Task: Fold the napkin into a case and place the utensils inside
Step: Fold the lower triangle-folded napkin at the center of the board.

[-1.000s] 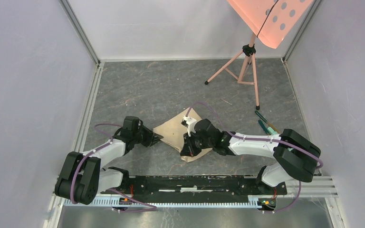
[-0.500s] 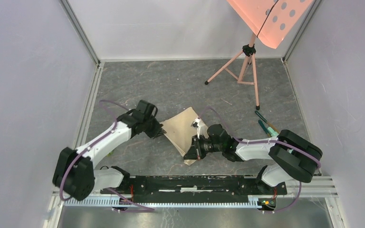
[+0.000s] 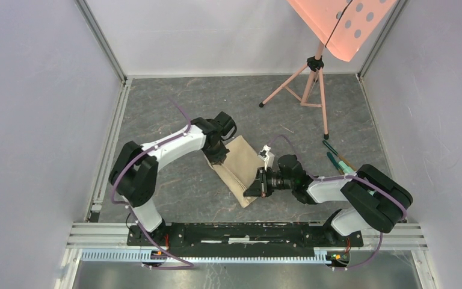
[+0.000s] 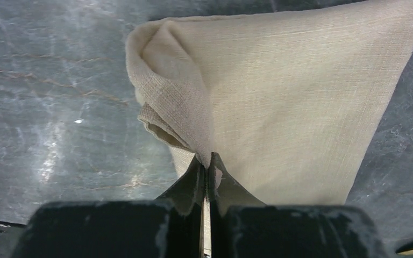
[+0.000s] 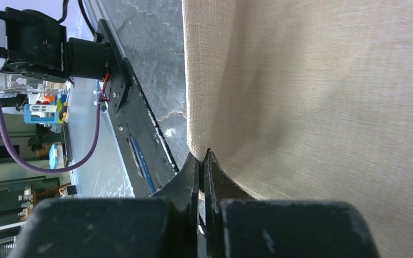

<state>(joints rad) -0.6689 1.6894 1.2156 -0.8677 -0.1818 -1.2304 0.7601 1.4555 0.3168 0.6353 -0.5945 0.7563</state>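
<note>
From above, the folded napkin (image 3: 242,170) lies mid-surface (image 3: 174,114) between the left gripper (image 3: 219,158) and right gripper (image 3: 258,184). Only the left wrist view shows those jaws pinching bunched layers; the right wrist view shows jaws clamped on a flat edge.

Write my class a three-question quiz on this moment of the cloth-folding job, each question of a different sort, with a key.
1. True or false: the left gripper is shut on the napkin.
2. The right gripper pinches the napkin: A) at its edge, B) in its middle, C) not at all.
3. Fill in: seen from above, the pink tripod stand is at the far end of the table, on the ___ arm's side.

Key: 1 true. 2 A. 3 right.
</note>
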